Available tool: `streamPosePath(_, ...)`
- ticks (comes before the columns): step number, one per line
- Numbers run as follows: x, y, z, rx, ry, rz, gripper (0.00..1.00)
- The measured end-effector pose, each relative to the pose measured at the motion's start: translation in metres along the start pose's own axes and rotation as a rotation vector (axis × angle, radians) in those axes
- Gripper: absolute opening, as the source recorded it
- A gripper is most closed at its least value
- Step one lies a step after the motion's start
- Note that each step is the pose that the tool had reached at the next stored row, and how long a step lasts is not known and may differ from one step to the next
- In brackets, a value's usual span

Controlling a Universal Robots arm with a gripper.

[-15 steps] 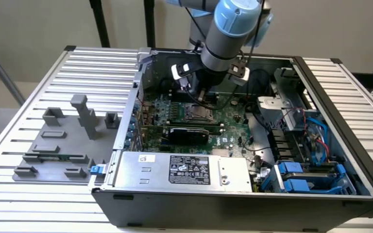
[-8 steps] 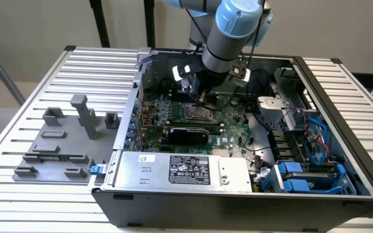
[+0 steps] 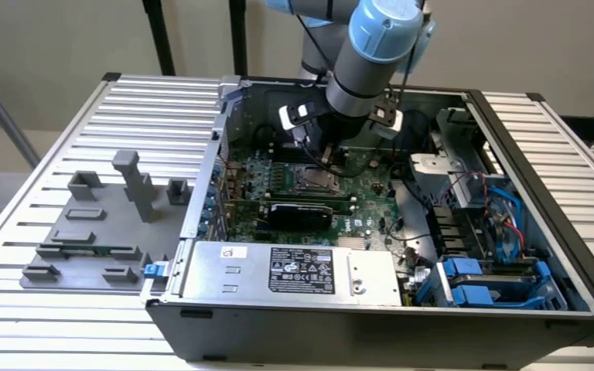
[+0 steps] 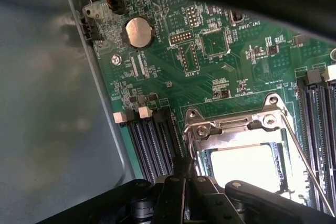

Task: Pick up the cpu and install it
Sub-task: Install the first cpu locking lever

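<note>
My gripper (image 3: 323, 158) hangs inside the open computer case, just over the motherboard's cpu socket (image 3: 315, 180). In the wrist view its dark fingertips (image 4: 185, 174) are pressed together at the socket's corner, shut, with nothing visible between them. The socket's metal frame (image 4: 236, 125) lies flat, and a thin lever rod (image 4: 307, 166) runs along one side. Inside the frame lies a pale square surface washed out by glare (image 4: 247, 163); it looks like the cpu's metal top seated in the socket.
A long black expansion card (image 3: 297, 209) lies across the board in front of the socket, with the power supply (image 3: 276, 270) nearer the front. Memory slots (image 4: 152, 140) flank the socket. Grey fixture blocks (image 3: 90, 232) stand on the slatted table at the exterior view's left.
</note>
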State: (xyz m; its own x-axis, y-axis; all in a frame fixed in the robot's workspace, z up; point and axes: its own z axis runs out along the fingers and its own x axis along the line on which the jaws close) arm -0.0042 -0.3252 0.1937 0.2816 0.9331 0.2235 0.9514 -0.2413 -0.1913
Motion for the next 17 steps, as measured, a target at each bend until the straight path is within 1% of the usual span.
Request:
streamPosePath(3, -0.0004, 0.0023, -0.0004, 0.0002, 0.0006, 0.0, 0.11)
streamPosePath(5, -0.0014, 0.0033, -0.0007, 0.0005, 0.0021, 0.0, 0.11)
streamPosePath(6, -0.0021, 0.0036, -0.0009, 0.0008, 0.0032, 0.0, 0.11)
streamPosePath(8, -0.0031, 0.0043, -0.0013, 0.0013, 0.0077, -0.001, 0.11)
streamPosePath(9, -0.0033, 0.0047, -0.0014, 0.0018, 0.0085, -0.001, 0.11)
streamPosePath(11, -0.0034, 0.0056, -0.0017, 0.0024, 0.0089, -0.001, 0.11)
streamPosePath(12, -0.004, 0.006, -0.0028, 0.0015, 0.0058, -0.001, 0.11)
streamPosePath(13, -0.004, 0.0063, -0.0029, 0.0032, 0.0089, -0.001, 0.11)
streamPosePath(15, -0.0033, 0.0068, -0.0022, 0.0055, 0.0178, -0.002, 0.11)
streamPosePath(17, -0.0033, 0.007, -0.0023, 0.0072, 0.0238, -0.003, 0.11)
